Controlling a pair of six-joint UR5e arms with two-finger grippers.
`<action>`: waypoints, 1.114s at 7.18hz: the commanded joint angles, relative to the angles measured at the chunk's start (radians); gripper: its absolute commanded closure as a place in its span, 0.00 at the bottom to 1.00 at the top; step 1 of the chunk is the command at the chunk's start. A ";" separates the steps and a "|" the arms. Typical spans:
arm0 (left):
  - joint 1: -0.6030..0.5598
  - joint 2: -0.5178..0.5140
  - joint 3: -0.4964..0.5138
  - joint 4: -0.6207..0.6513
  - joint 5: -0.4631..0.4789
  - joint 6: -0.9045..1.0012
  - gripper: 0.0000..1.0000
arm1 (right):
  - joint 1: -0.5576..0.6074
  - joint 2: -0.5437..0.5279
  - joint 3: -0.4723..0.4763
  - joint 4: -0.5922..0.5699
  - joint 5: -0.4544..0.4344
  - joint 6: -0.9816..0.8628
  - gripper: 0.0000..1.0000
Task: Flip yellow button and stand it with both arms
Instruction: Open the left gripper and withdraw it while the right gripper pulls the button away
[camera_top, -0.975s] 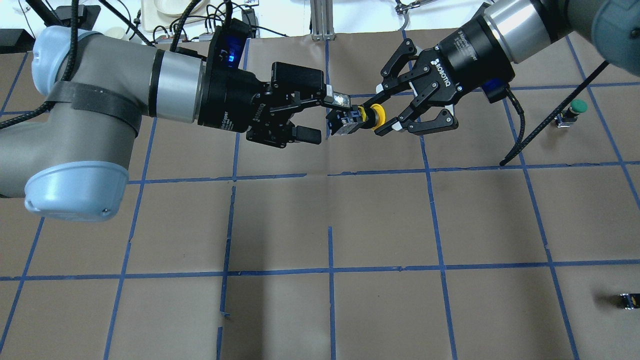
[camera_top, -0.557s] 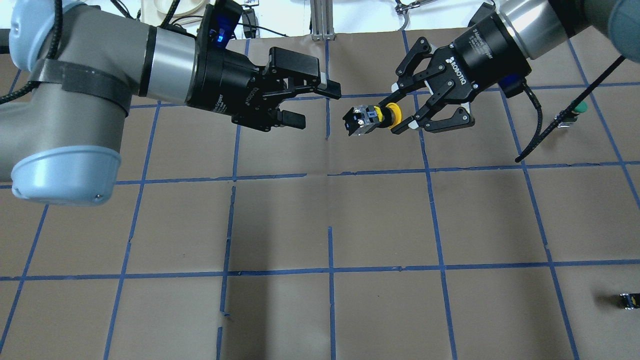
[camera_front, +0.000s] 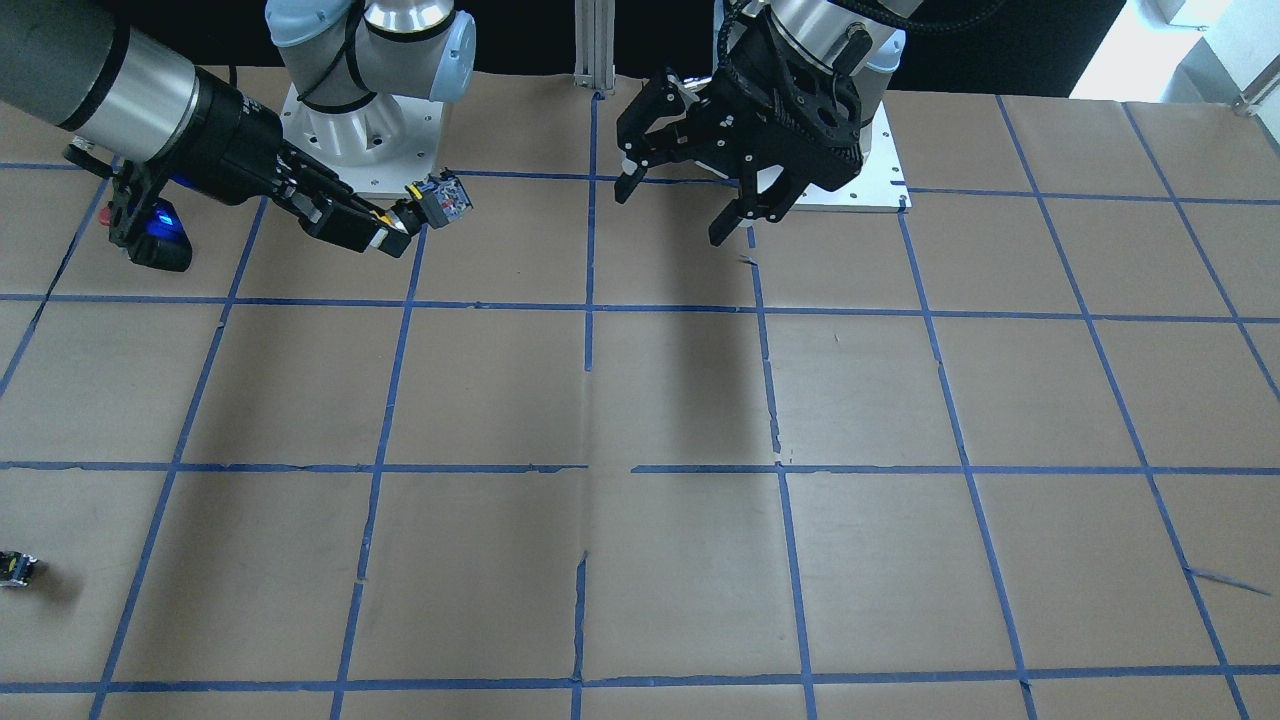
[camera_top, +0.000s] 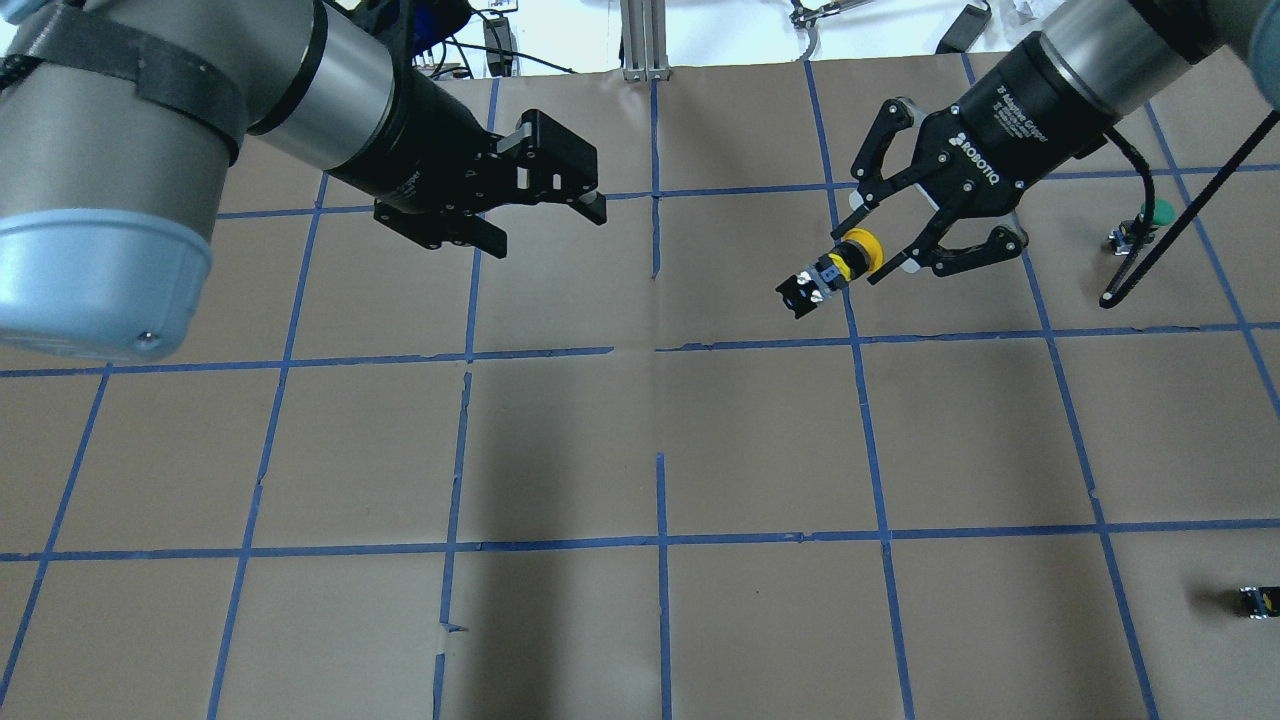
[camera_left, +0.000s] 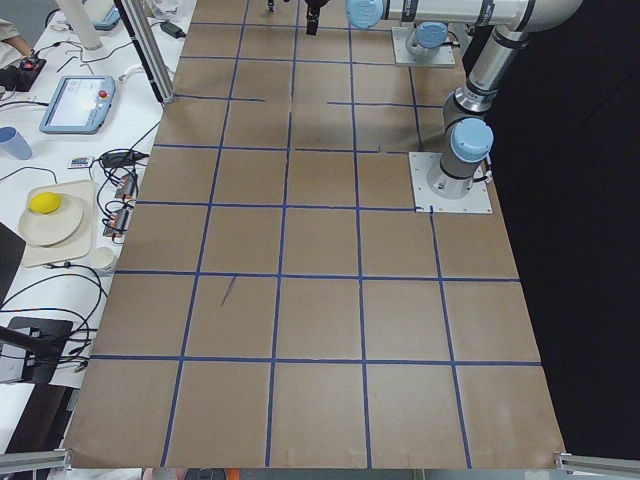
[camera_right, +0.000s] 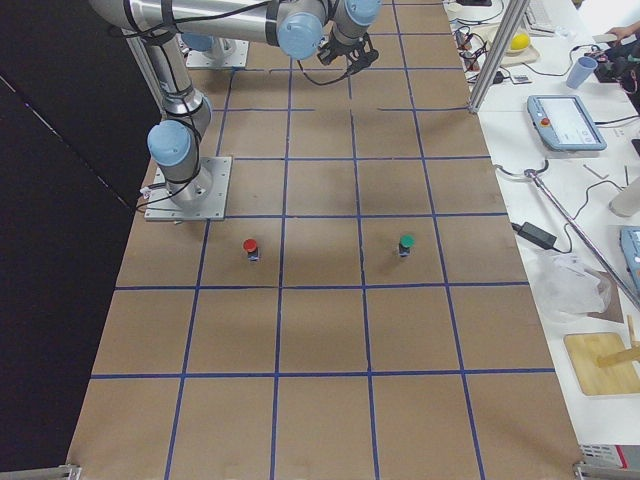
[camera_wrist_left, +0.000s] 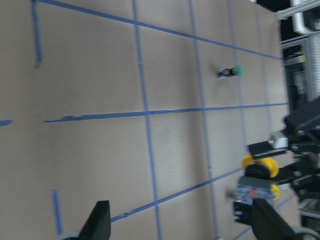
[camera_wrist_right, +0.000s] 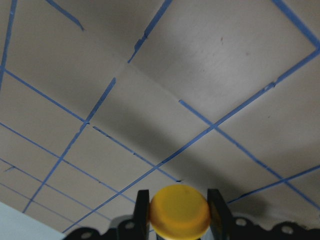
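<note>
The yellow button (camera_top: 845, 262) is held in the air by its yellow cap. Its black-and-grey block points down-left toward the table. My right gripper (camera_top: 866, 250) is shut on the cap. This shows in the front view too, with the right gripper (camera_front: 398, 228) holding the button (camera_front: 440, 203). In the right wrist view the cap (camera_wrist_right: 180, 211) sits between the fingers (camera_wrist_right: 142, 204). My left gripper (camera_top: 545, 226) is open and empty, well to the left of the button. It also shows in the front view (camera_front: 672, 212). The left wrist view shows the button (camera_wrist_left: 257, 175) at a distance.
A green-capped button (camera_top: 1150, 220) stands at the far right and also shows in the right side view (camera_right: 405, 243). A red-capped button (camera_right: 250, 247) stands near the right arm's base. Its black block with a yellow spot (camera_top: 1258, 600) shows at the near right edge of the top view.
My left gripper has drawn back to the left, away from the button's block. My right gripper has carried the button to the right and lower, tilting its block downward.
</note>
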 joint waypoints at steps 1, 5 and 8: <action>0.019 -0.002 0.029 -0.034 0.240 0.026 0.01 | -0.002 0.000 0.005 -0.067 -0.179 -0.241 0.83; 0.071 -0.126 0.244 -0.321 0.388 0.115 0.01 | -0.107 0.003 0.095 -0.340 -0.352 -0.550 0.83; 0.077 -0.127 0.265 -0.373 0.417 0.181 0.01 | -0.161 0.004 0.195 -0.552 -0.528 -0.651 0.90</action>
